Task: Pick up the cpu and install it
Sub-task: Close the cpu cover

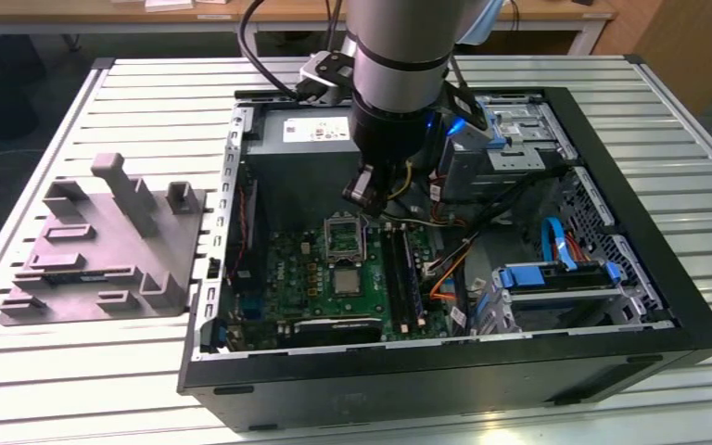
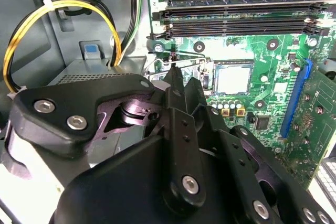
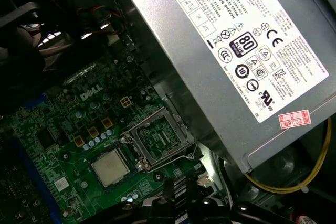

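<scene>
The cpu (image 1: 348, 281), a small silvery square chip, lies flat on the green motherboard (image 1: 294, 269) inside the open computer case. It shows in both wrist views (image 2: 233, 78) (image 3: 109, 167). Right beside it is the opened shiny metal frame (image 1: 344, 236) (image 3: 160, 142) of its dark socket. My gripper (image 1: 362, 197) hangs above the frame, closer to the grey power supply than to the cpu, and clear of the chip. Its fingers (image 2: 181, 98) are together and hold nothing; the tips (image 3: 184, 190) are over the frame's edge.
A grey power supply (image 1: 300, 130) (image 3: 236, 51) stands close by the gripper, with yellow cables (image 2: 52, 9) looping beside it. Black memory slots (image 2: 236, 19) run along the board. A blue drive caddy (image 1: 554, 278) is at the exterior view's right. A grey moulded tray (image 1: 96, 250) lies outside the case.
</scene>
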Available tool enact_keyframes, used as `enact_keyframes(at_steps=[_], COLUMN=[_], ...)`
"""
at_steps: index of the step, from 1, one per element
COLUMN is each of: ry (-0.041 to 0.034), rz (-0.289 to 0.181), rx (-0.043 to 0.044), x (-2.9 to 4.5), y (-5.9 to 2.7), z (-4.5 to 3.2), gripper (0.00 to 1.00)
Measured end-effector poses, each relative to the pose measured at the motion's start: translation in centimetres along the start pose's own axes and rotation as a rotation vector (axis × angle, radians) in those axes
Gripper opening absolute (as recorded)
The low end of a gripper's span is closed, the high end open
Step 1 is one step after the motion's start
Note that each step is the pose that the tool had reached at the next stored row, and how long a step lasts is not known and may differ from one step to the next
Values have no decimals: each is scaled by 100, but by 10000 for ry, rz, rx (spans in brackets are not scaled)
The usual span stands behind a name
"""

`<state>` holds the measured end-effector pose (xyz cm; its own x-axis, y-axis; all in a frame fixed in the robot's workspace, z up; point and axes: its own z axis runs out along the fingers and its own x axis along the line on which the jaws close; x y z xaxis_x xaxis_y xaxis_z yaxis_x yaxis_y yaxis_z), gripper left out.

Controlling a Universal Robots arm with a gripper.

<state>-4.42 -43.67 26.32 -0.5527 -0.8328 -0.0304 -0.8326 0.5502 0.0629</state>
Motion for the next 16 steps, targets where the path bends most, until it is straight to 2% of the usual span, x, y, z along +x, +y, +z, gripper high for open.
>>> enact_keyframes(at_steps=[1,4,5,6,7,8,11,12,13,14,15,16], ry=[1,1,0,0,0,1,1,0,1,1,0,0], rz=[0,1,0,0,0,0,0,0,1,0,0,0], rx=[0,0,0,0,0,0,0,0,0,0,0,0], x=[0,1,1,1,1,1,1,2,2,2,2,2], y=[0,0,0,0,-1,-1,-1,-1,-1,-1,-1,-1], z=[0,0,0,0,0,0,0,0,0,0,0,0], gripper=[24,24,22,16,16,11,11,12,17,17,24,24])
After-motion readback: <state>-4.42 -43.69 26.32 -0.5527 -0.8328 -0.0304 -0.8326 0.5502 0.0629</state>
